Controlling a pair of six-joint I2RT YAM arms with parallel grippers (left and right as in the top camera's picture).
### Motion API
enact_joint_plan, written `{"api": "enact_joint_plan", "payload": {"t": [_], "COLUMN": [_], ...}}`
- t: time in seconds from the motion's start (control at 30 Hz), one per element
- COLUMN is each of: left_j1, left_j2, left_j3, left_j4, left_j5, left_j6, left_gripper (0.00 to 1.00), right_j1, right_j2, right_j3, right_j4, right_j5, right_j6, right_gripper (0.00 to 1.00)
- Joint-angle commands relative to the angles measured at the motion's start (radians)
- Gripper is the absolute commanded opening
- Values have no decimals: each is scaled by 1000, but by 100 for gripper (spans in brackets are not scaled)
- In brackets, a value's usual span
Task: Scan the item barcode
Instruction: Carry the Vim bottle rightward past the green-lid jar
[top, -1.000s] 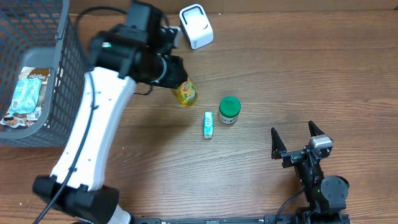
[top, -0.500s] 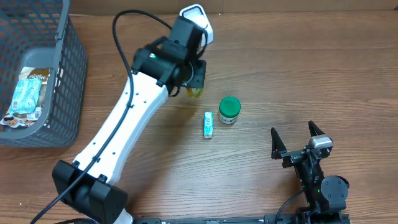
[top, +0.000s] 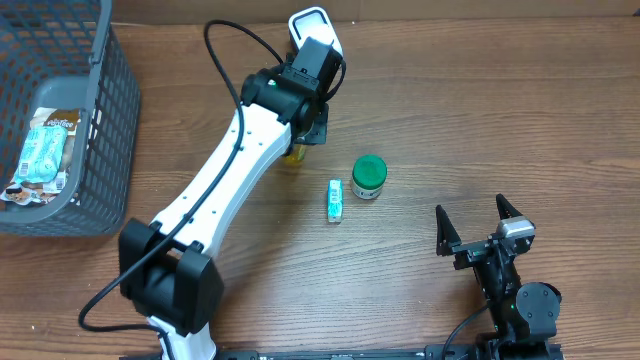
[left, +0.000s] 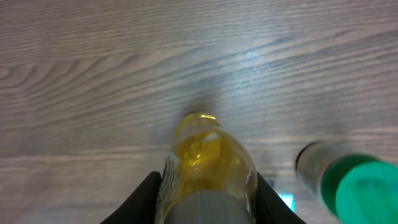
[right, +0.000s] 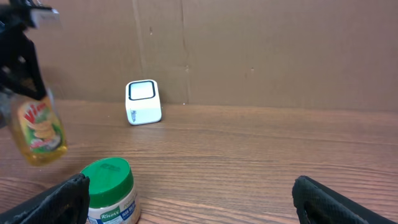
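The left gripper grips a yellow bottle, its jaws drawn narrow on either side of it. The bottle hangs, well above the table, between the white scanner and a green-lidded jar. The right gripper rests well apart, jaws wide and empty.

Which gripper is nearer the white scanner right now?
Left. The left gripper, shut on the yellow bottle, is close by the scanner; the right gripper, open, is far off past the green-lidded jar.
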Motion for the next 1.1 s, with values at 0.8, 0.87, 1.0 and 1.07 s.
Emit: {"api": "enact_joint_plan", "payload": {"t": [0.8, 0.87, 1.0, 1.07], "left_j1": [-145, -167, -215, -235], "left_j2": [12, 12, 12, 12], "left_j3": [4, 4, 4, 4], "left_j4": [455, 459, 443, 431], "left_j5": [233, 229, 228, 206], "left_j6": [-69, -70, -92, -100], "left_gripper": [10, 10, 8, 8], "right_j1": [-3, -3, -3, -3], "right_j2": [-8, -8, -8, -8], "right_j3": [-10, -10, -10, -10], "right_j4": [4, 4, 4, 4], "right_j5": [9, 9, 9, 9], "right_j6": [-4, -4, -4, -5], "right_gripper": [100, 100, 100, 100]}}
